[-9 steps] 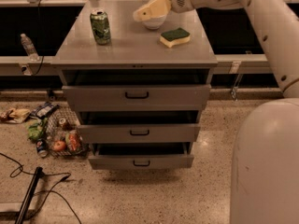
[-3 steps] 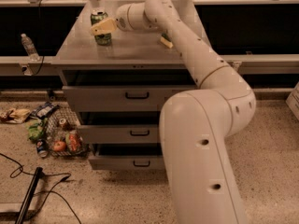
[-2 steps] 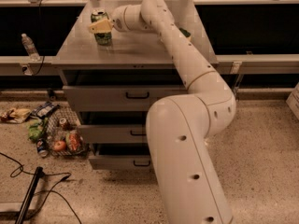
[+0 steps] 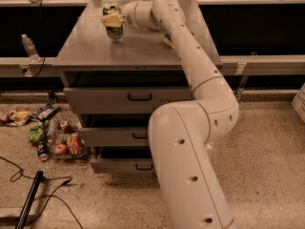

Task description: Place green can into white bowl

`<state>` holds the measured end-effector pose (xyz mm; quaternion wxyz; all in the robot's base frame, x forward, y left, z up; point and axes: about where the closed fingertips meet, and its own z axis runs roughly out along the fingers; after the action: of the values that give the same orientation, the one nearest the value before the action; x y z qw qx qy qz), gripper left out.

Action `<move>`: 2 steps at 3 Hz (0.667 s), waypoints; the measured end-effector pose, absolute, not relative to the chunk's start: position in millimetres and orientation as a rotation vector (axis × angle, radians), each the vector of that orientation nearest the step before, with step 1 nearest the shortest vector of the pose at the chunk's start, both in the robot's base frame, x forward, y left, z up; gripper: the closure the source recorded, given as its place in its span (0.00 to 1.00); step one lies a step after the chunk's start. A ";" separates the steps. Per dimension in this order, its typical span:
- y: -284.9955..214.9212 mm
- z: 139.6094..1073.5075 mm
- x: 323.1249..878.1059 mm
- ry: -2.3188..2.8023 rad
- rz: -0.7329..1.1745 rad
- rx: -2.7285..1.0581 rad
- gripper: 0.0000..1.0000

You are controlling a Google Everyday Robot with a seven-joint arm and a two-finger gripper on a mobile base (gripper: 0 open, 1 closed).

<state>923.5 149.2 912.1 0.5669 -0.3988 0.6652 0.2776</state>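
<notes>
The green can (image 4: 114, 30) stands at the back left of the grey cabinet top (image 4: 95, 49). My gripper (image 4: 112, 19) reaches in from the right at the can's upper half, and its pale fingers (image 4: 110, 20) are closing around the can. The can looks slightly tilted and sits at or just above the surface. The white bowl is hidden behind my arm (image 4: 164, 18), which crosses the back of the cabinet top.
A yellow-green sponge (image 4: 167, 41) peeks out beside my arm at the right of the top. The cabinet has three drawers (image 4: 138, 98), the lower ones pulled out. Litter (image 4: 57, 140) and cables (image 4: 33, 194) lie on the floor at left. A water bottle (image 4: 29, 46) stands on the left ledge.
My arm has swung from the bowl at back right over to the green can at left. My fingers are closing on the can, which now sits slightly higher.
</notes>
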 end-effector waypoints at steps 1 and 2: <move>74.4 948.6 947.7 1.564 0.471 -0.826 1.00; 34.5 975.5 966.3 1.528 0.358 -0.715 1.00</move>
<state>966.3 34.5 975.5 0.6506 -0.3147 0.6730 0.1574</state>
